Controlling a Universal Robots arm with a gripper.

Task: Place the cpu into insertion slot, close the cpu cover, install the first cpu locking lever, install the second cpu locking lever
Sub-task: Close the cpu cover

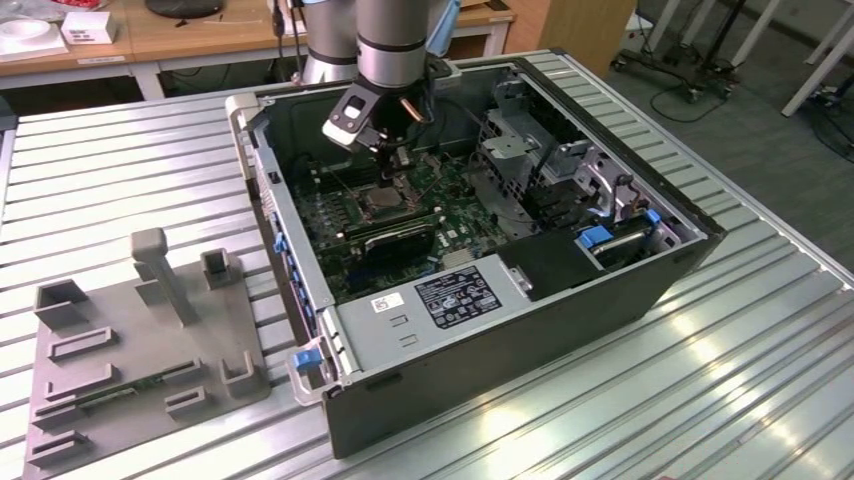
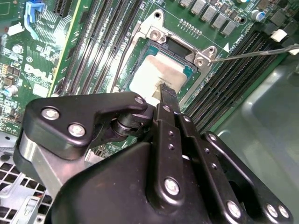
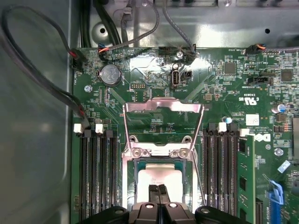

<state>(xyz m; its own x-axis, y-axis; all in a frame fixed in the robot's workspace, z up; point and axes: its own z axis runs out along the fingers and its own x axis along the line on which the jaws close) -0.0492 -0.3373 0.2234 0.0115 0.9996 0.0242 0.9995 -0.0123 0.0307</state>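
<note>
The cpu (image 3: 161,178) lies seated in the insertion slot (image 3: 140,164), its pale metal top facing up and a narrow dark band of the slot showing around it. In the second wrist view the cpu (image 2: 152,70) catches the light and a strip of the slot (image 2: 176,45) shows beyond it.

The hand (image 3: 158,190) hangs directly over the slot. Its two fingertips (image 3: 153,193) are drawn together with nothing between them, and they sit at or just above the cpu's top, near one edge; whether they touch it cannot be told. In the exterior view the hand (image 1: 390,172) reaches down inside the open computer case (image 1: 534,330) to a point right above the slot.

The cpu cover (image 3: 163,105) is swung open off the slot. It hangs from the hinge bracket on one side of the slot, and the green board (image 3: 224,93) shows through its square cut-out. A thin wire locking lever (image 2: 252,52) runs out from one corner of the slot, unlatched and raised clear of it.

Rows of dark memory slots (image 3: 98,177) flank the insertion slot on two opposite sides. A round coin battery (image 3: 110,74) sits on the board beyond the opened cover, well apart from the slot.

The case lies on its side on a ribbed metal surface (image 1: 747,380).
</note>
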